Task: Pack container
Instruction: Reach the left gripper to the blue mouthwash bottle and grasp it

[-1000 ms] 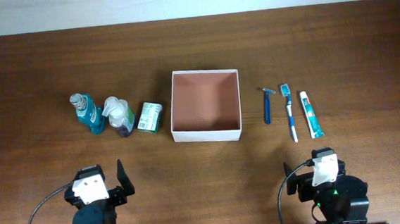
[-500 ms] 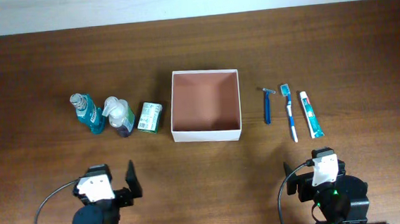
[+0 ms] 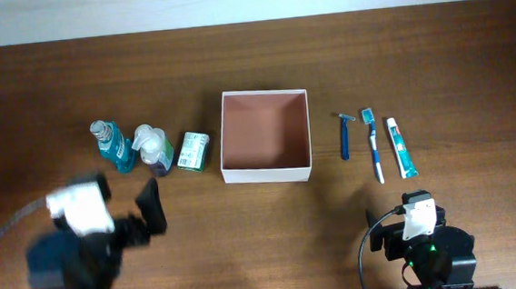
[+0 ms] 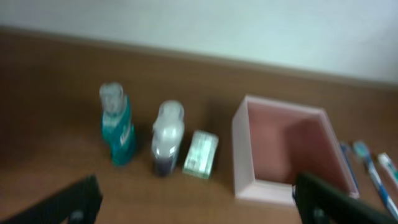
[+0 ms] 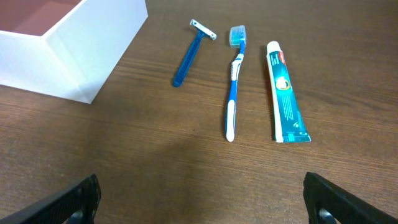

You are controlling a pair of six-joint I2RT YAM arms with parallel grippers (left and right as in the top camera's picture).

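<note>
The container [image 3: 267,172], a white square box with a pinkish inside, stands open and empty at the table's middle; it also shows in the left wrist view [image 4: 261,190] and the right wrist view [image 5: 68,56]. To its left stand a teal bottle [image 3: 112,147], a white pump bottle [image 3: 155,150] and a green-and-white carton [image 3: 193,152]. To its right lie a blue razor [image 3: 344,137], a toothbrush [image 3: 374,144] and a toothpaste tube [image 3: 401,146]. My left gripper [image 3: 121,207] is open, empty and blurred, near the bottles. My right gripper [image 3: 404,214] is open and empty, near the front edge.
The left wrist view shows the teal bottle [image 4: 118,124], pump bottle [image 4: 166,137] and carton [image 4: 201,154] ahead of the open jaws [image 4: 202,211]. The right wrist view shows the razor [image 5: 189,53], toothbrush [image 5: 233,81] and toothpaste [image 5: 285,93] ahead of its jaws [image 5: 202,208].
My left arm has lifted from its rest at the front edge and moved slightly toward the bottles; it is blurred by motion. The right arm has not moved.
</note>
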